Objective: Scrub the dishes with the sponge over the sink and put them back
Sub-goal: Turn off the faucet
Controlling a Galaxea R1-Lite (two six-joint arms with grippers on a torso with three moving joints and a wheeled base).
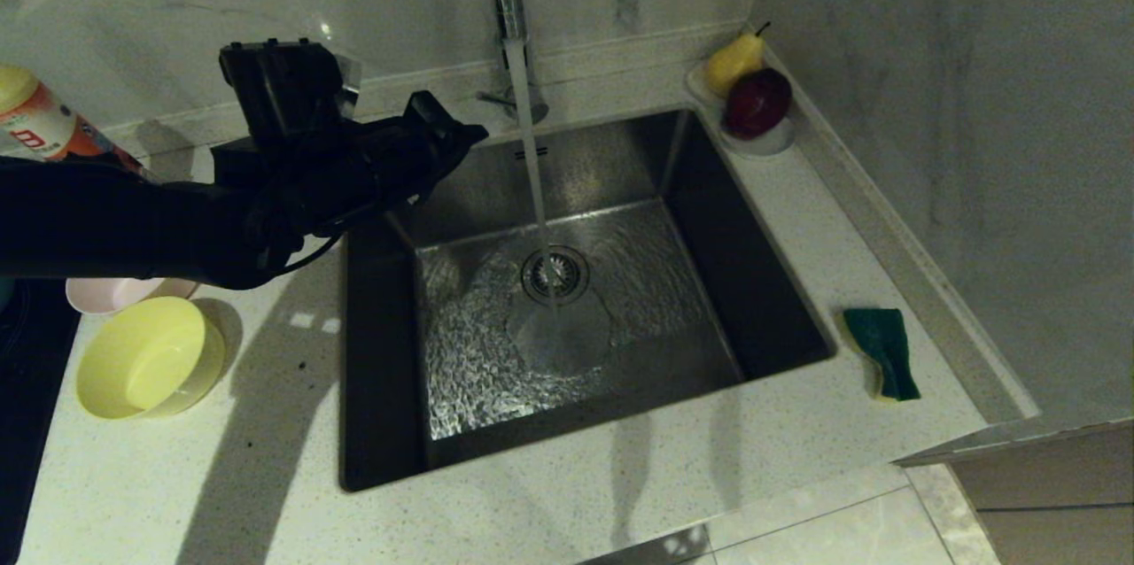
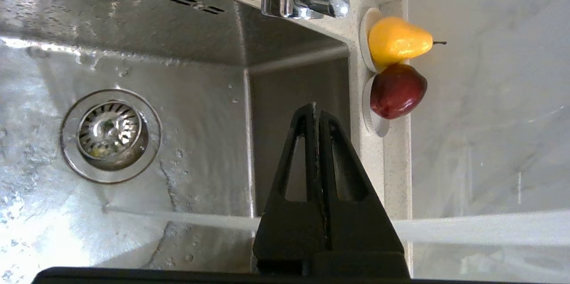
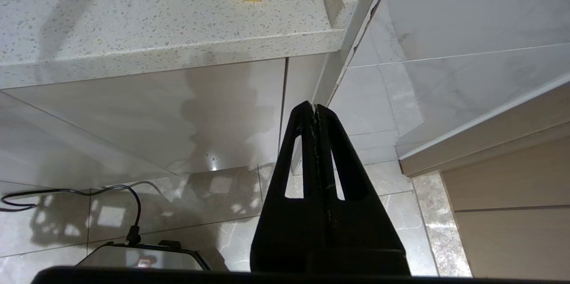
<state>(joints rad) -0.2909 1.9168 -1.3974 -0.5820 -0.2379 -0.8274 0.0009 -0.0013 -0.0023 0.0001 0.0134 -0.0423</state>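
Closed and empty, my left gripper (image 1: 474,135) hangs above the sink (image 1: 390,423) under running water, while yellow bowl (image 1: 149,359), pink bowl (image 1: 111,293) and sponge (image 1: 882,351) sit unscrubbed on the counter; right gripper (image 3: 315,107) parked shut.

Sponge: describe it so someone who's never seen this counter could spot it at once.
Start at the steel sink with water running into its drain. On the speckled counter to the sink's right, near the front corner, lies the sponge, alone. It is a small bent pad, dark green on top with a yellow foam edge, unlike the round fruit farther back or the bowls left of the sink.
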